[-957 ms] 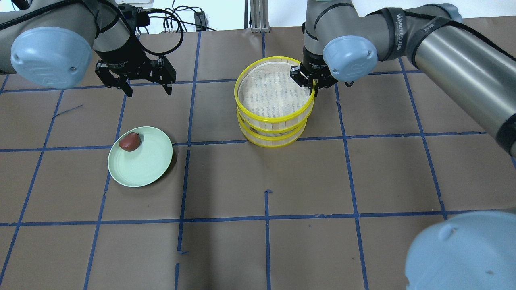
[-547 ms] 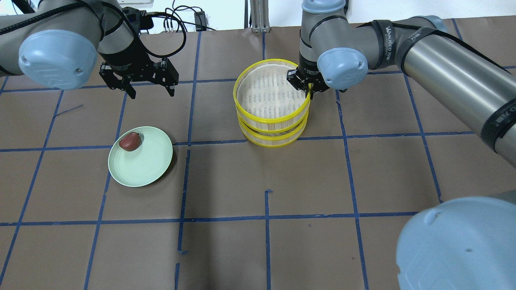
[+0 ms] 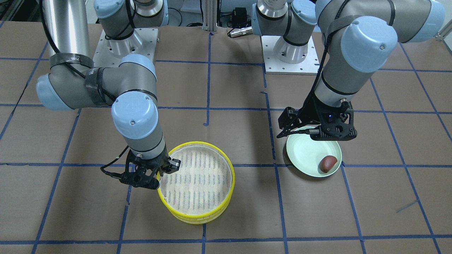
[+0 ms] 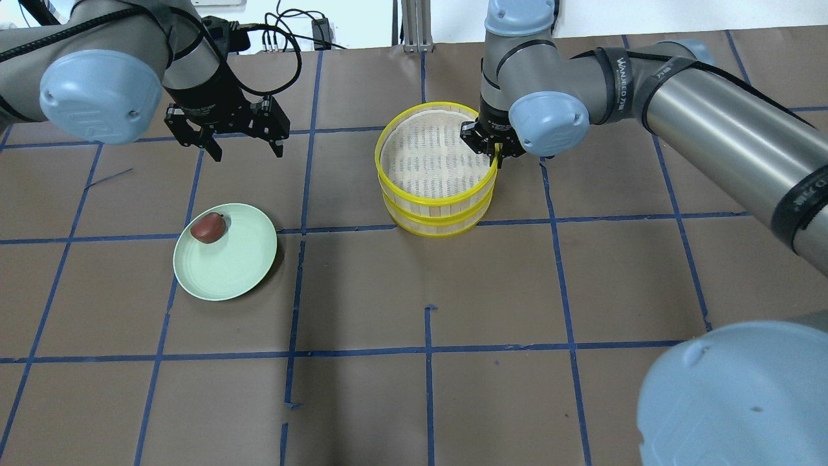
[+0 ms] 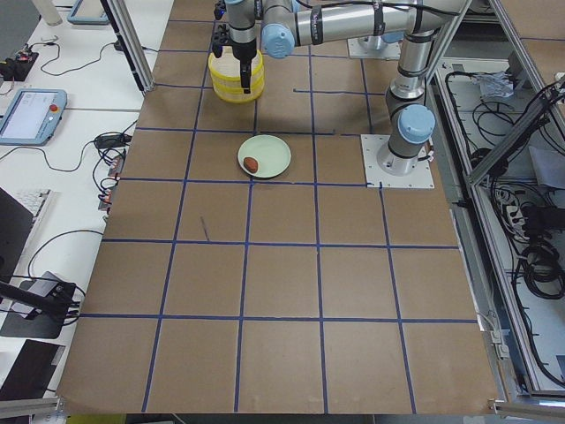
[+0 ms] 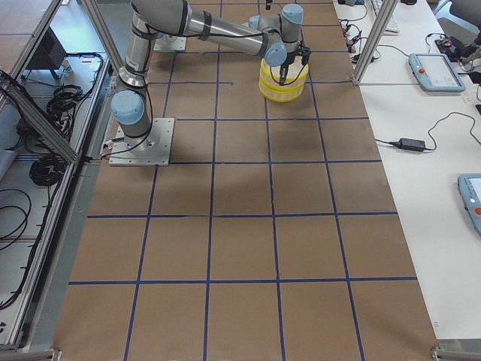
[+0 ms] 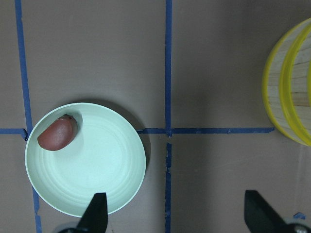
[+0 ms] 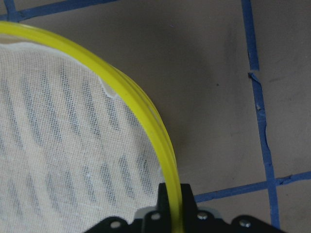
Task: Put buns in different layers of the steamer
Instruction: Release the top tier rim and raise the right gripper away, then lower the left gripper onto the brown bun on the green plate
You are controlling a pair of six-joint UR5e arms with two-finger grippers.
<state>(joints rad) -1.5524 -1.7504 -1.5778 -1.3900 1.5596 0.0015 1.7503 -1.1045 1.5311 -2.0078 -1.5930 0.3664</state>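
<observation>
The right gripper [image 4: 497, 150] is clamped on the yellow rim of the top tray [image 4: 435, 192], at its right side. That tray sits over the lower tray [image 4: 440, 228], a stack of 2. Well left of the stack, the brown bun [image 4: 208, 227] lies on a green plate [image 4: 239, 275]. The left gripper [image 4: 247, 153] hangs left of the stack, fingers spread wide, holding nothing.

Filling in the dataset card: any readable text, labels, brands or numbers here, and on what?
"WANJEED", as best it reads: white letters on the black strap round the right arm.
Print on the collar above the left gripper: too small to read.
Embossed mark on the blue joint caps: not legible.
Plate, bun, upper steamer layer: no text.
</observation>
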